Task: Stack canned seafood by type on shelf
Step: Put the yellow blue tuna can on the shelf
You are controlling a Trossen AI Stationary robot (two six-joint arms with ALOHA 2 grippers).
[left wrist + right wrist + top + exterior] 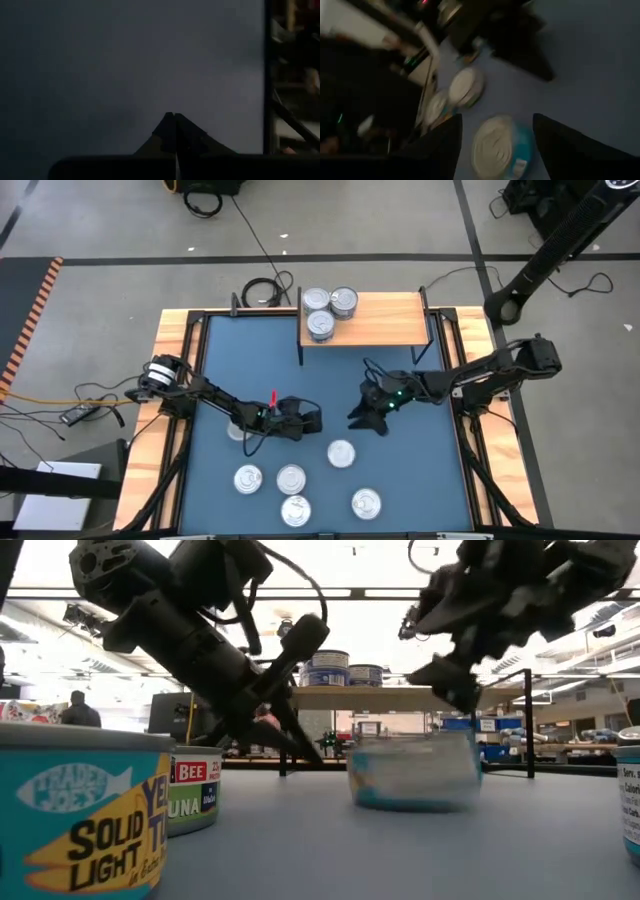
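The shelf [375, 320] stands at the table's far edge and carries three tins [320, 325], close together at its left end. Several more tins lie on the blue table, lids up, near the front edge [291, 478]. One teal-labelled tin [497, 147] sits on the table just below my right gripper [497, 116], which is open and hovers above it [450, 680]. In the low view this tin [415, 772] is blurred. My left gripper [312, 420] is shut and empty, low over the table's middle [173, 117].
A tin [237, 430] lies partly under my left arm. In the low view, two tins [85, 810] [195, 790] stand close at the left and another [630, 800] at the right edge. Wooden strips [175, 380] edge the table. The shelf's right half is bare.
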